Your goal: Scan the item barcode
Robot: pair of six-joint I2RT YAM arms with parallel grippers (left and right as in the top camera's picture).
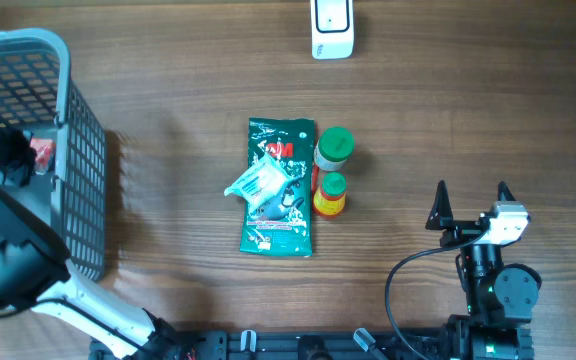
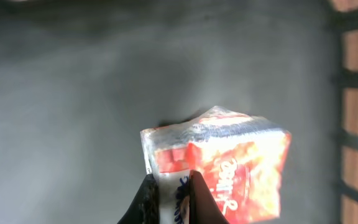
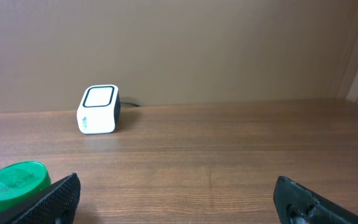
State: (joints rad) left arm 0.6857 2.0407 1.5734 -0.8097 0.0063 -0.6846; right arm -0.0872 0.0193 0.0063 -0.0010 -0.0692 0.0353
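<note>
1. progress, as i judge it: early. the left gripper (image 2: 171, 186) is down inside the basket (image 1: 78, 140) at the left of the overhead frame, its jaws clamped on the near edge of a red-orange packet (image 2: 241, 168). the pick looks made, but the packet has not yet been lifted out.
2. left to do: raise the packet clear of the basket wall, carry it to the scanner (image 1: 331, 28) at the top centre of the overhead frame, and turn its barcode towards the window. no barcode is visible from here.
3. the right gripper (image 1: 471, 190) sits at the lower right with its jaws wide apart, holding nothing.
4. the packet is glossy, crinkled film with a clear sealed end, soft and likely to flex in a pinch. the basket is grey plastic mesh with a smooth, dull floor.
5. the scanner is a small white block with rounded corners and a dark-rimmed face.
6. mid-table on the wood-grain table (image 1: 168, 80) lie a flat green pouch (image 1: 288, 230) with a white sachet (image 1: 258, 182) on top, a green-lidded jar (image 1: 334, 146) and a yellow bottle (image 1: 330, 194) just beside it.
</note>
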